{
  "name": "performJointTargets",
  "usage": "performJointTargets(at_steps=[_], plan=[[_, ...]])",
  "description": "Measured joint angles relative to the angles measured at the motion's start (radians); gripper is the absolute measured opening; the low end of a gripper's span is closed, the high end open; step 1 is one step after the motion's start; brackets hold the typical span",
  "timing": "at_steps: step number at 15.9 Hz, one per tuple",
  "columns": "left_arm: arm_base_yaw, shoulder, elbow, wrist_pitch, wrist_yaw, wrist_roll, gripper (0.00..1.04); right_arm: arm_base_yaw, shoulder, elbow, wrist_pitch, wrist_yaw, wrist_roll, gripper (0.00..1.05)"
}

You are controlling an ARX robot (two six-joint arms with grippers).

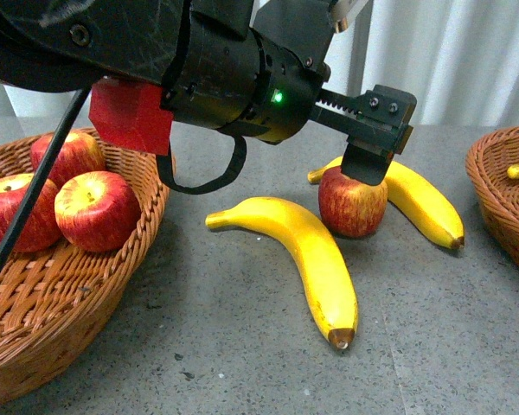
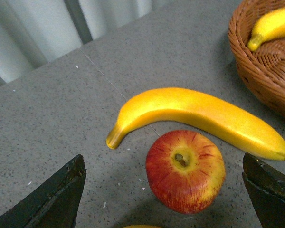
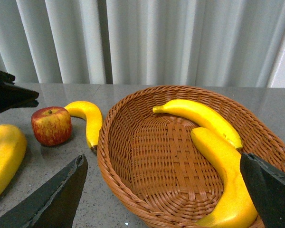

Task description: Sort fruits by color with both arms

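Observation:
A red apple (image 1: pixel 353 203) (image 2: pixel 185 170) (image 3: pixel 51 125) stands on the grey table between two bananas: a near one (image 1: pixel 308 257) (image 3: pixel 4 156) and a far one (image 1: pixel 420 201) (image 2: pixel 199 116) (image 3: pixel 88 119). My left gripper (image 1: pixel 374 149) (image 2: pixel 164 199) hovers open just above this apple, its fingers apart on either side and not touching it. Three red apples (image 1: pixel 95 210) lie in the left basket (image 1: pixel 78 303). My right gripper (image 3: pixel 166 199) is open over the right basket (image 3: pixel 147 161) (image 1: pixel 502 194) (image 2: pixel 261 61), which holds two bananas (image 3: pixel 218 156).
Pale curtains hang behind the table. A black cable (image 1: pixel 30 199) from the left arm crosses in front of the left basket. Bare grey tabletop (image 1: pixel 242 363) lies in front of the near banana.

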Motion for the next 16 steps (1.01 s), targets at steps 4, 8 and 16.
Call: performJointTargets(at_steps=[4,8,16], plan=[[0.021,0.036,0.014,-0.040,0.093,0.051,0.98,0.000,0.000,0.000,0.000,0.000,0.000,0.98],[0.047,0.061,0.030,-0.060,0.133,0.119,0.98,0.000,0.000,0.000,0.000,0.000,0.000,0.98],[0.037,0.148,0.090,-0.056,0.189,0.143,0.98,0.000,0.000,0.000,0.000,0.000,0.000,0.98]])
